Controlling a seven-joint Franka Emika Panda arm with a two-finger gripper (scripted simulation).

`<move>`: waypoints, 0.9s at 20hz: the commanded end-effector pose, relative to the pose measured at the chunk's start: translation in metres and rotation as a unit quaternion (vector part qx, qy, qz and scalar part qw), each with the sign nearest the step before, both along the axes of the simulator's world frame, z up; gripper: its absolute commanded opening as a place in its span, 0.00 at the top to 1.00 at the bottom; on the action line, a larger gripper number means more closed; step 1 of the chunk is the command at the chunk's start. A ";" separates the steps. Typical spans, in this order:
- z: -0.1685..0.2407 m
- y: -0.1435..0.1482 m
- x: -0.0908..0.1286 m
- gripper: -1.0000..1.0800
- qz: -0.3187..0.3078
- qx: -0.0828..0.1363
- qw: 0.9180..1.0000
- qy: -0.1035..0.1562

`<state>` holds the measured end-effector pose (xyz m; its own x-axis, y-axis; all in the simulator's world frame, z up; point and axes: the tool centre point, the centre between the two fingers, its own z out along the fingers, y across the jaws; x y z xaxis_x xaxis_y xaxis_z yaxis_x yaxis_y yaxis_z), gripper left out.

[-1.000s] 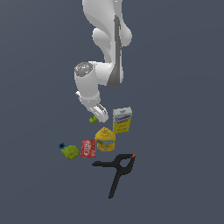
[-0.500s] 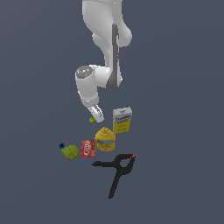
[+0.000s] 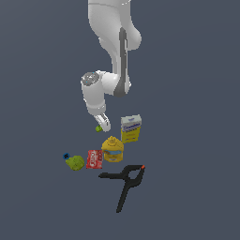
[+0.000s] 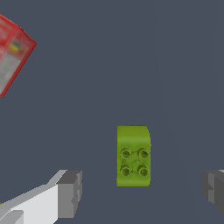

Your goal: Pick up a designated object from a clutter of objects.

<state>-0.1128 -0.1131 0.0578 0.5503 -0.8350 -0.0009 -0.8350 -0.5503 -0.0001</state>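
- Exterior view: the white arm reaches down from the top centre of the frame, and its gripper sits just above the middle.
- The green piece shows as a small lime speck at the gripper's tip, on its left side in the frame; whether they touch cannot be told here.
- To the right of the gripper stands the box, yellow and white, upright.
- Below the gripper sits the yellow container, with the red packet just beside it on the left.
- Further left lies the lump, yellow-green, with a blue bit at its upper left.
- The black clamp lies lowest in the frame, one handle pointing left, the other down.
- Wrist view: the green piece lies right of centre in the lower half, a studded block with four studs showing.
- The gripper is spread wide, holding nothing; one finger shows on each side of the piece, both clear of it.
- The red packet is cut off at the upper left corner.
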 end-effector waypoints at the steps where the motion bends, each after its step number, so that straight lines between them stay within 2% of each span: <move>1: -0.006 0.000 -0.001 0.04 0.000 0.000 1.000 0.000; 9: -0.038 0.000 -0.001 0.04 -0.002 0.000 1.000 0.000; 15: -0.045 0.000 -0.001 0.04 -0.002 0.000 1.000 0.000; 16: -0.045 0.000 -0.001 1.00 -0.002 0.000 1.000 0.000; 18: -0.045 0.000 -0.001 1.00 -0.002 0.000 1.000 0.000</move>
